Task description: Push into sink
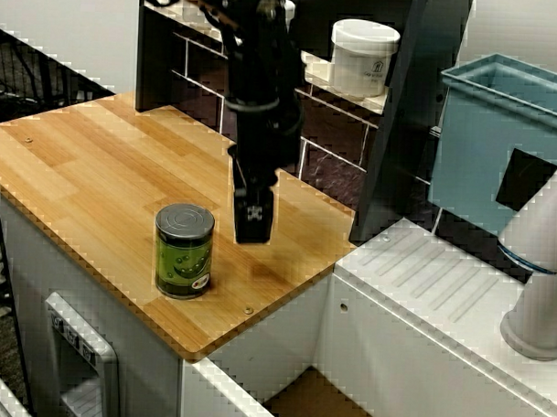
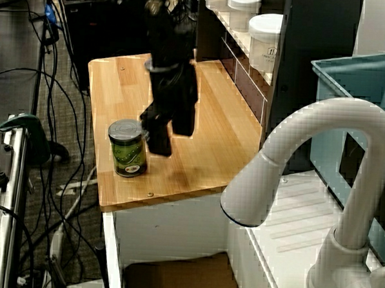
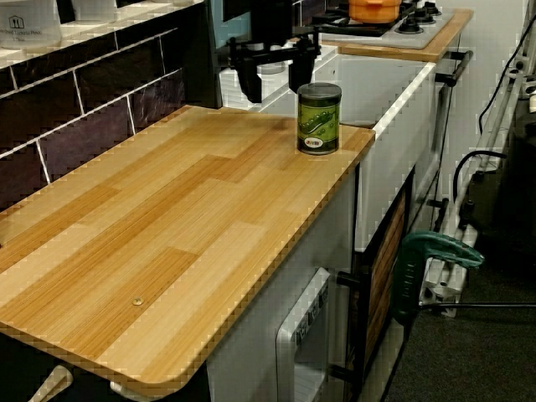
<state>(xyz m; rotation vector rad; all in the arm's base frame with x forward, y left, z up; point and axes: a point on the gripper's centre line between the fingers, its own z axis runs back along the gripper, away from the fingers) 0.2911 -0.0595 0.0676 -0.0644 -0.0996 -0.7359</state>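
A green can with a grey metal lid stands upright on the wooden counter, near the front edge and close to the corner that is next to the sink. Nothing is touching the can.

Just beside it, toward the back wall, hangs the black gripper. It points down over the counter, a little above the wood. In the view along the counter, its two fingers are spread apart and there is nothing between them. The can is in front of the fingers in that view, not between them.

After the end edge of the counter comes the white sink. Its basin is lower than the counter and has a brownish floor. Only part of it can be seen in each of the pictures. Beside the basin is a white ribbed draining surface, and a white faucet bends over it. Behind that stands a tall teal box. On the shelf at the dark tiled back wall there is a white tub.
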